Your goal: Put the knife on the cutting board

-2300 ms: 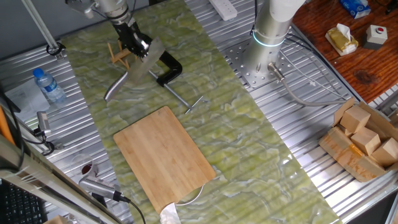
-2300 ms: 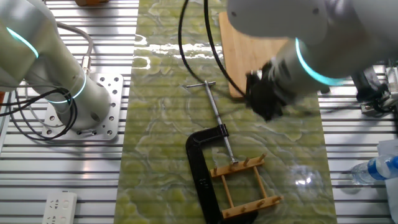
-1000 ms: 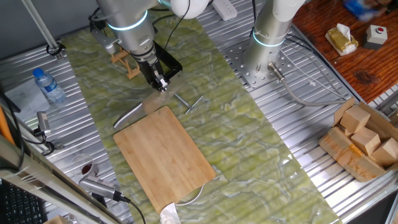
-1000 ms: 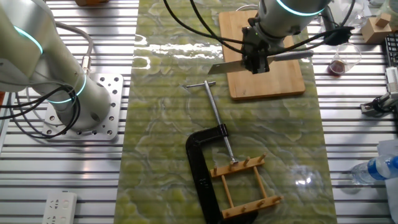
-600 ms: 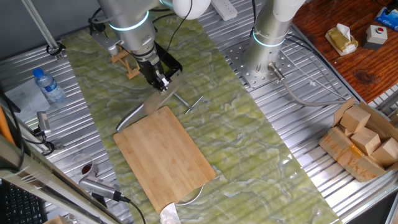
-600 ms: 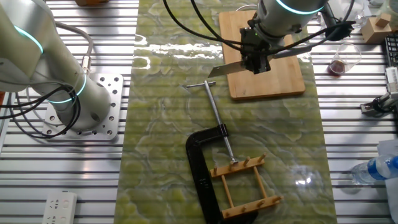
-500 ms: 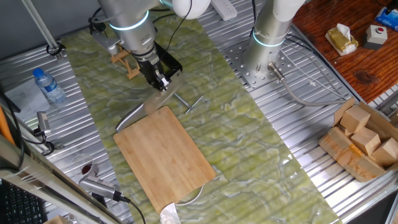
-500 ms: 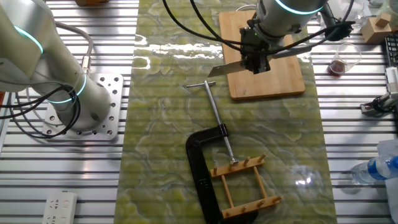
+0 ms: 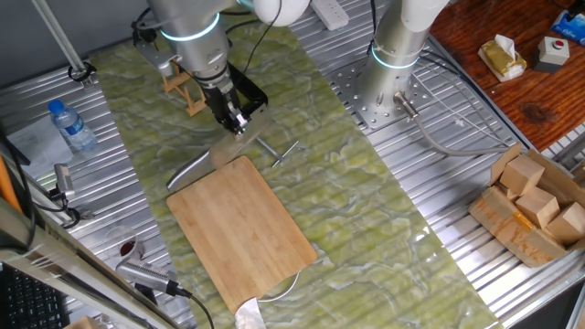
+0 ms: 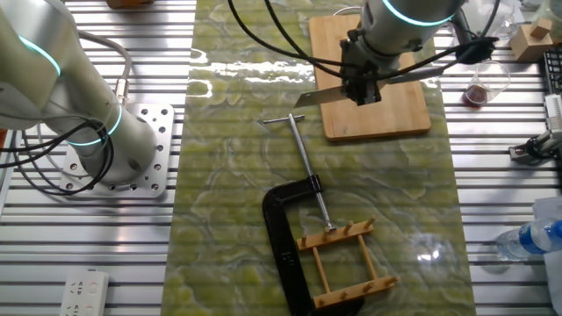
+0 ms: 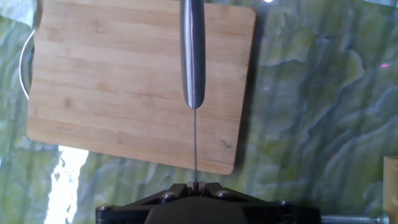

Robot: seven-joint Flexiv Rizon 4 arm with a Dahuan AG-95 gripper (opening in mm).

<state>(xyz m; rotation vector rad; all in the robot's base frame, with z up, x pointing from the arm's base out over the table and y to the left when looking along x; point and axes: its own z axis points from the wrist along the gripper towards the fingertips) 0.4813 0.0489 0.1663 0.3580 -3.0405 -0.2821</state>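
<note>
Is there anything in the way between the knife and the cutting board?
No. The gripper holds the knife edge-down over the cutting board, and the wood beneath it looks bare.

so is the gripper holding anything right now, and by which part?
Yes: the gripper is shut on the all-metal grey steel cleaver, pinching the thin blade edge-on, with the curved silver handle pointing away above the bamboo board.

Knife (image 11: 193, 56): glossy smooth steel. Cutting board (image 11: 112, 87): matt fine-grained bamboo. Table cover (image 9: 366, 210): glossy, marbled green.
</note>
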